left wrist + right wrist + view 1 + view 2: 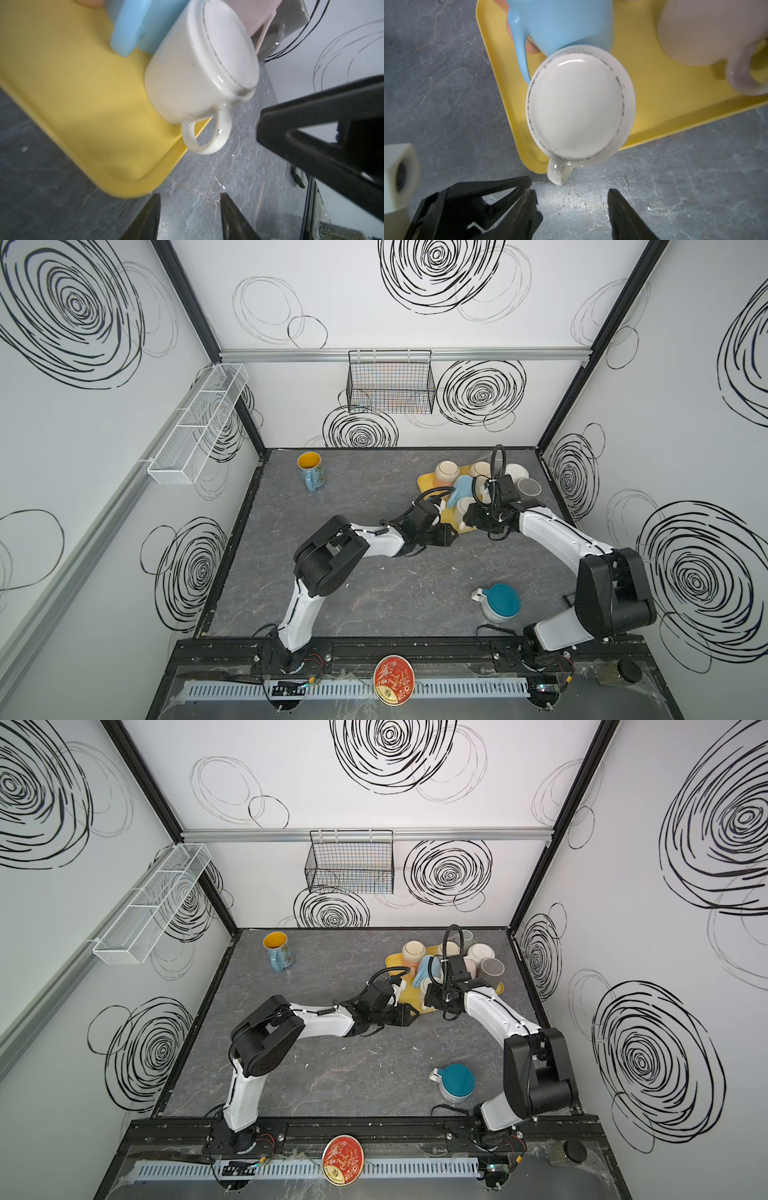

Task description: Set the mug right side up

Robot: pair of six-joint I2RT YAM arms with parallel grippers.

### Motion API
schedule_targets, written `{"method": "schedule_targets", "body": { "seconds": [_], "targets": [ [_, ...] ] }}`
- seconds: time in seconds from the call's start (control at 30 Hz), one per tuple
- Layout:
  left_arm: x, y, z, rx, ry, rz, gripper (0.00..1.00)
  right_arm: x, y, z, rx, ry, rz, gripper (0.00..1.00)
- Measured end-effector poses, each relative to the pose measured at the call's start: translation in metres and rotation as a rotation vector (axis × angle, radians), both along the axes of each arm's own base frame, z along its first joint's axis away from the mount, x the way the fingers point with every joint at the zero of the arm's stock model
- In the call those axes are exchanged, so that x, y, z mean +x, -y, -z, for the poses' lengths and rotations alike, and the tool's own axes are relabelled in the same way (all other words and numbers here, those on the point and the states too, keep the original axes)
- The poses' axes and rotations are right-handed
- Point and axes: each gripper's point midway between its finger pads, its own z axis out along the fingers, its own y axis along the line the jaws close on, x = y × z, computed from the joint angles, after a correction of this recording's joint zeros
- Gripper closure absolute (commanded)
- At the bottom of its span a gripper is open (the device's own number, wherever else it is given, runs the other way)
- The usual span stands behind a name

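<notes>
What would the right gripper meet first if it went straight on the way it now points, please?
Probably the handle of the upside-down white mug, jutting past the edge of the yellow tray ahead of the open right gripper; depth is unclear, so possibly the table.

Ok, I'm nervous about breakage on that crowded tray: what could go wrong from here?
The white mug sits upside down at the yellow tray corner, handle overhanging; a nudge might slide it off.
The blue mug seems to touch it; lifting may topple that.
The left end effector and right end effector, both open, crowd the handle and could collide.
</notes>
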Motion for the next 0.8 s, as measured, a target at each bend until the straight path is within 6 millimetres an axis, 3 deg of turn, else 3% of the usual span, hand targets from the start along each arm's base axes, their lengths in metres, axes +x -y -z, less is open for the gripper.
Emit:
{"method": "schedule_targets", "body": {
  "seconds": [0.23,0.4,0.63,0.8],
  "targets": [
    [-0.003,-0.019,-0.001,0.012,0.004,-0.028,0.50,0.010,-0.010,0.017,-0.091,-0.044,-0.016,0.35],
    [-0.003,-0.034,-0.002,0.021,0.006,-0.047,0.50,0.010,0.001,0.031,-0.155,-0.091,-0.003,0.48],
    [0.000,-0.035,-0.009,0.001,0.027,-0.050,0.50,0.011,0.014,0.032,-0.187,-0.095,0.010,0.66],
    [-0.001,-0.034,-0.010,-0.003,0.028,-0.048,0.50,0.010,0.023,0.034,-0.218,-0.102,0.016,0.64]
  ]
}}
